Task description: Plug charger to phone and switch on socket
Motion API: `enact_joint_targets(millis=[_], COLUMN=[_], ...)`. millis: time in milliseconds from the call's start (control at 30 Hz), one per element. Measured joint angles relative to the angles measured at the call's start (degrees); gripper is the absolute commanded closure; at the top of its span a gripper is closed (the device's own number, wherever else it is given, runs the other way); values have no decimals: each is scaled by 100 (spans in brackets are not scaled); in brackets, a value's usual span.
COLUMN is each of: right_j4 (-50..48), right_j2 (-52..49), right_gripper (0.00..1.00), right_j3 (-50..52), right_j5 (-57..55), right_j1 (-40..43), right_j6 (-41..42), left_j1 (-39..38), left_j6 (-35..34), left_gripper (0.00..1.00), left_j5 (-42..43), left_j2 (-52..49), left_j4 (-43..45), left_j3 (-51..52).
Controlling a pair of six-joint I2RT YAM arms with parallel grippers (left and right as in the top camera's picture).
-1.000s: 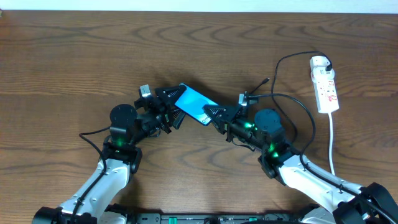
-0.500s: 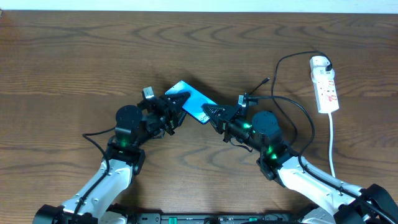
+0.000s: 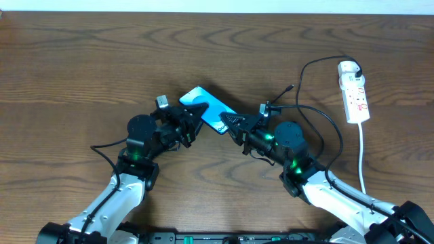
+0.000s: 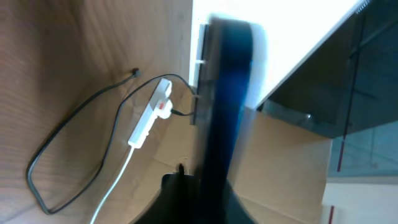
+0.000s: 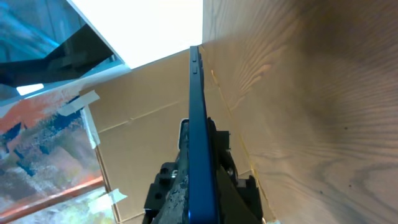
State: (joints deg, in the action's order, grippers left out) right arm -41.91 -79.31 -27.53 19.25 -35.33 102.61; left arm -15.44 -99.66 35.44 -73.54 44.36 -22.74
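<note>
Tabletop point(image 3: 102, 61) open left & far; charger point(image 3: 300, 81) loop + socket point(image 3: 354, 95) block right side.

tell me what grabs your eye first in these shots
The bright cyan phone mid-table, where the left gripper and right gripper meet at its two ends. Next, at the far right, the white socket with the thin black charger cable looping from it, its tip lying loose on the wood.
</note>
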Motion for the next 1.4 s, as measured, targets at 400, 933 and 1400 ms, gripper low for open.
enact_joint_targets(millis=[400, 933, 1400], right_j4=[83, 98, 866], right_j2=[-2, 0, -2], right_gripper=[87, 43, 32], right_j3=[-11, -11, -9], right_j5=[24, 125, -529], right_j1=[-179, -339, 177], right_j6=[26, -1700, -3936], left_j1=[-4, -9, 400], left_j6=[72, 70, 68], left_gripper=[92, 93, 93], left_j5=[-48, -133, -238], left_j2=[0, 0, -249], left_j4=[-284, -887, -957], left_j3=[28, 26, -50])
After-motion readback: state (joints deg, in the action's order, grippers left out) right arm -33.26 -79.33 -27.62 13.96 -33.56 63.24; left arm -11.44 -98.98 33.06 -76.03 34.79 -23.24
